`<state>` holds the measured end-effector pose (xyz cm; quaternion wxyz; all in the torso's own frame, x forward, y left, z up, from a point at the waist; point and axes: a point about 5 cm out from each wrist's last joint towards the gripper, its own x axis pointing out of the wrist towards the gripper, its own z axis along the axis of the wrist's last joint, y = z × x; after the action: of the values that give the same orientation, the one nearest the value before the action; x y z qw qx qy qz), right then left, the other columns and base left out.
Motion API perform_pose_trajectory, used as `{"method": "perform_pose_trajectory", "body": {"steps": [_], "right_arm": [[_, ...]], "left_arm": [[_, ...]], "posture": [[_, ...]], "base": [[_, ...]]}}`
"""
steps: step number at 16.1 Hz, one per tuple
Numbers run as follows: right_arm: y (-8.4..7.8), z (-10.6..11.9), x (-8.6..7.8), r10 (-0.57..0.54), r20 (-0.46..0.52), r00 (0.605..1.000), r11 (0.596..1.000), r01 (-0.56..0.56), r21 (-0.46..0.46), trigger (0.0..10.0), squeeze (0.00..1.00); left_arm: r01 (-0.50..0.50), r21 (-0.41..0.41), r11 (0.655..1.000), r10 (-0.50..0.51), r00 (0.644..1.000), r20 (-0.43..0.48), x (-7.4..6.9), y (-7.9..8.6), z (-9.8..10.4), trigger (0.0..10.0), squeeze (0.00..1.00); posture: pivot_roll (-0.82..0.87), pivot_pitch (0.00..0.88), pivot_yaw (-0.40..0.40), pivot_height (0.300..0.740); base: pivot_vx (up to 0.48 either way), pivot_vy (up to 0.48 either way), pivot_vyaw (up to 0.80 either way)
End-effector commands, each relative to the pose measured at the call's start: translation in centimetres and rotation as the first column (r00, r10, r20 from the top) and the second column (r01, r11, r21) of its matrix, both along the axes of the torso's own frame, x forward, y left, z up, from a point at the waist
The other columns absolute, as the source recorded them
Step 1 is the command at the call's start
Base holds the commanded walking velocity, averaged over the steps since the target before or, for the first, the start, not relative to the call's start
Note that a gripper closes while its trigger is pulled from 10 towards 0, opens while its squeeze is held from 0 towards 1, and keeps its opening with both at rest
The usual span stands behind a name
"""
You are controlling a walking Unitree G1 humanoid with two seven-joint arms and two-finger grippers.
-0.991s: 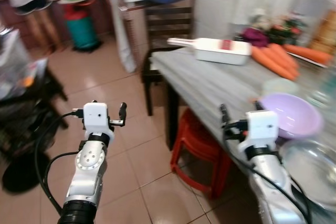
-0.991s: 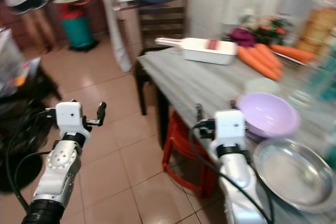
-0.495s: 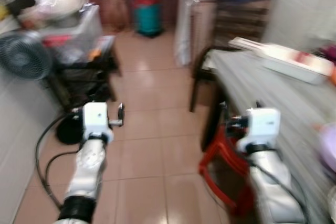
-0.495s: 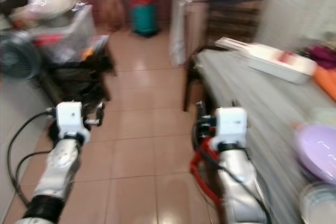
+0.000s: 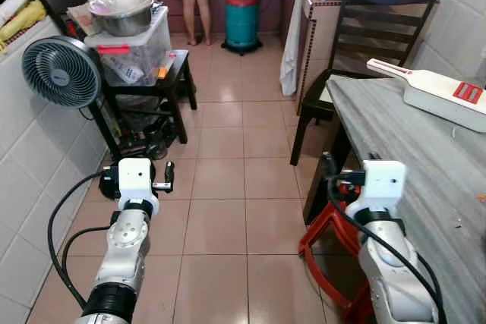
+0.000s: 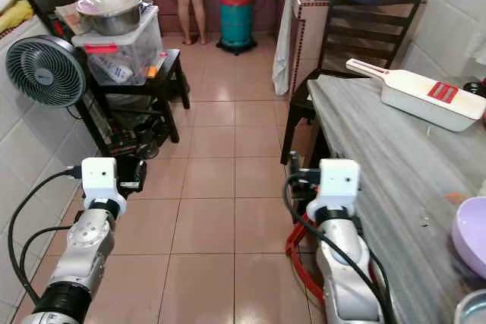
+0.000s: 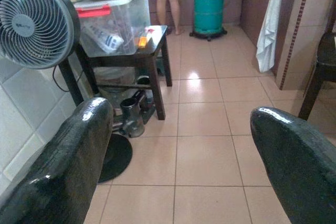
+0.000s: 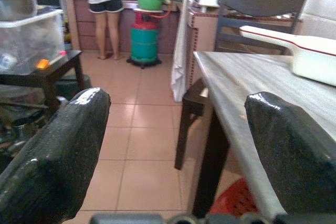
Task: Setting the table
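Left of the worktop (image 5: 410, 134), the left end effector (image 7: 178, 156) hangs over floor tiles, fingers spread and empty, the fan (image 5: 61, 71) beyond it. At the worktop's left edge, the right end effector (image 8: 173, 150) gapes wide too, holding nothing. Far along the worktop lies the white dish (image 6: 429, 100); the purple bowl (image 6: 472, 237) sits nearer, right of that end effector.

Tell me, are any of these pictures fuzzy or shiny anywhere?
Left and right eye views: sharp, evenly lit; the floor tiles show soft glare. Left wrist view: the room is clear, the close black fingers look soft, and light reflects off the floor near the gas cylinder. Right wrist view: slightly hazy, with the white tray on the table looking washed out.
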<state>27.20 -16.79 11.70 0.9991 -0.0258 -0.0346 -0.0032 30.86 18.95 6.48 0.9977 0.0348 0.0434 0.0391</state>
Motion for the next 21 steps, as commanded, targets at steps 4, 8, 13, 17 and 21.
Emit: {"method": "perform_pose_trajectory", "body": {"steps": [4, 8, 13, 17, 21], "right_arm": [[-0.12, -0.12, 0.36, -0.017, -0.003, 1.0, 1.0, 0.017, 0.012, 10.0, 0.0], [-0.1, -0.21, 0.5, -0.025, -0.006, 1.0, 1.0, 0.025, 0.015, 10.0, 0.0], [-0.06, -0.26, 0.39, -0.02, -0.005, 1.0, 1.0, 0.02, 0.004, 10.0, 0.0], [-0.01, -0.28, 0.47, -0.019, -0.004, 1.0, 1.0, 0.019, 0.006, 10.0, 0.0], [-0.03, -0.28, 0.54, -0.025, -0.001, 1.0, 1.0, 0.025, 0.009, 10.0, 0.0]], "left_arm": [[-0.015, -0.01, 1.0, 0.015, 1.0, 0.022, 0.62, 0.02, 0.48, 10.0, 0.0], [-0.017, -0.01, 1.0, 0.017, 1.0, 0.019, 0.73, 0.2, 0.42, 10.0, 0.0], [-0.016, -0.003, 1.0, 0.016, 1.0, 0.017, 0.89, 0.31, 0.42, 10.0, 0.0], [-0.011, 0.005, 1.0, 0.011, 1.0, 0.014, 1.0, 0.21, 0.39, 10.0, 0.0], [-0.01, 0.011, 1.0, 0.009, 1.0, 0.015, 1.23, 0.34, 0.53, 10.0, 0.0]], "posture": [[-0.12, 0.0, 0.009, 0.74], [-0.11, 0.0, 0.015, 0.74], [-0.11, 0.0, 0.02, 0.74], [-0.11, 0.0, 0.025, 0.74], [-0.12, 0.0, 0.031, 0.74]], "base": [[0.0, 0.358, 0.0], [0.0, 0.387, 0.0], [0.0, 0.462, 0.0], [0.0, 0.468, 0.0], [0.0, 0.473, 0.0]]}}
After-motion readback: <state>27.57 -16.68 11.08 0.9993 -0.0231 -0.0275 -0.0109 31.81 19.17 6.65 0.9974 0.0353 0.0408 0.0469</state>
